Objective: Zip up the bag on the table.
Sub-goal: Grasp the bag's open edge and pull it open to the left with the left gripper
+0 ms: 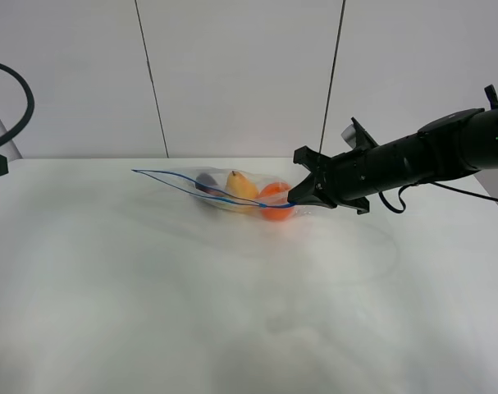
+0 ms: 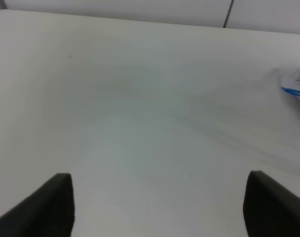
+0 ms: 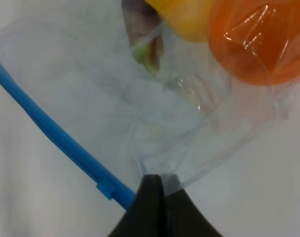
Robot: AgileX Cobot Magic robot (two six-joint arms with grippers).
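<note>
Exterior high view gives you the biggest risk first: the table (image 1: 150, 312) is smooth and white, and nothing pins the bag (image 1: 224, 190) to it. A pull along the seal would probably drag the whole bag instead of closing it.

The bag itself is thin, crinkly film, and its mouth looks open along most of its length. If the 2 halves of the blue zipper strip (image 3: 56, 138) are not lined up when pressed, you could get a seal that skips or gapes.

The 3 pieces inside add weight that can shift. The orange (image 3: 261, 39), the yellow fruit (image 3: 189, 19) and the eggplant (image 1: 204, 182) may roll toward the mouth and push it apart.

The bag lies on the far middle of the table. Its end nearest the orange sits at the tip of the right gripper (image 1: 294, 199), and the rest stretches away from it. In the right wrist view, that gripper's jaws are pressed together on the bag's corner just where the blue strip ends. You cannot tell whether the strip itself sits between them, so the film could slip free or tear there.

The left gripper (image 2: 158, 200) stands wide apart over bare table, holding nothing. It is well apart from the bag, and only the bag's tip shows at the edge of its view.
</note>
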